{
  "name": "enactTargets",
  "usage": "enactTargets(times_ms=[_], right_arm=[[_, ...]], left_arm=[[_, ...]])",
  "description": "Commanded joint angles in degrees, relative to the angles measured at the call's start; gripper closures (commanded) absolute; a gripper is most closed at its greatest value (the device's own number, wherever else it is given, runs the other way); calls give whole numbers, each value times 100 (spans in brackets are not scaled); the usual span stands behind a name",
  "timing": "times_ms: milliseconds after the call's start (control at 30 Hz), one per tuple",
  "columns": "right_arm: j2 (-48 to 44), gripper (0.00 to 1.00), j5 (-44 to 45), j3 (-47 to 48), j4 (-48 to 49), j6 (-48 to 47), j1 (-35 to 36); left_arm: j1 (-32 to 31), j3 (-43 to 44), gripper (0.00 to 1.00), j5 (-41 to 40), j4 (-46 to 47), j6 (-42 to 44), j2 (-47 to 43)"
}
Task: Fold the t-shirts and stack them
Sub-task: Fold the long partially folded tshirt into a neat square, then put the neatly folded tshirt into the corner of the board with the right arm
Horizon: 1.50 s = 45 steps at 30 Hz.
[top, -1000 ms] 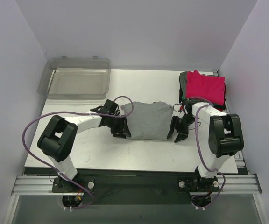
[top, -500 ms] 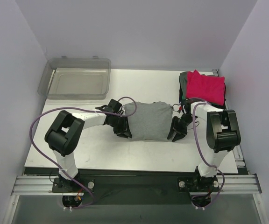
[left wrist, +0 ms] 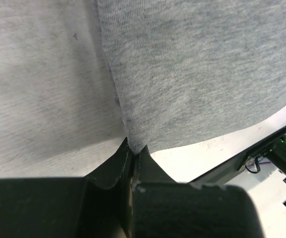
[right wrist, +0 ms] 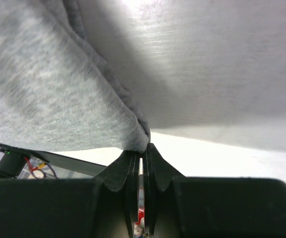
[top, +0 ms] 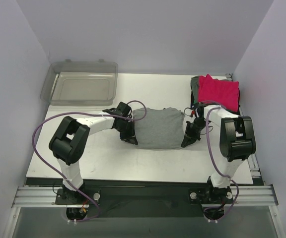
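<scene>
A heather-grey t-shirt lies partly folded in the middle of the white table. My left gripper is at its near left corner. In the left wrist view that gripper is shut, with the grey t-shirt pinched at its corner. My right gripper is at the near right corner. Seen from the right wrist, that gripper is shut on an edge of the grey t-shirt. A stack of folded t-shirts, bright pink-red on top of dark ones, sits at the back right.
A clear plastic bin stands at the back left corner. Purple cables loop off both arms. The walls close in on the left, right and back of the table.
Both grippers have shut on the grey shirt's near corners. Each has shifted slightly away from the table's near edge.
</scene>
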Motion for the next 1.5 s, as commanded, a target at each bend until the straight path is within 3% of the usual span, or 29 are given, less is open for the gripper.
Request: enactTargets(times_ms=[0,367,433,467,533,567,700,867,1100,1467], right_arm=[[-280,100,612,404,-712,-327,-59],[-227,100,490,423,-898,-477,-51],[-271,98,499,370,-898,-460,-42],[-324,83,499,343,-898,-459,-59],[-420,68,464,308,-916,-468,-68],[-534,53,385,308,-916,-477,-77],[-790,35,157,413,-1029,-600,-173],[-843,11,-108,772,-1100,-960,-340],[-360,10,-695,1221,-619,-1119,-743],[712,11,-1320,1635,332,-846,-850]], left_arm=[[-7,301,100,-614,-518,329,-361],[-112,362,100,-571,-781,338,-336],[-112,442,81,-685,-940,321,-274],[-104,468,65,-712,-1071,321,-266],[-104,565,53,-799,-1186,321,-327],[-104,608,47,-808,-1248,312,-370],[-51,872,33,-1027,-1564,294,-686],[10,1285,31,-1072,-1618,250,-784],[54,1733,32,-502,-1117,285,5],[379,2006,41,-589,-959,347,683]])
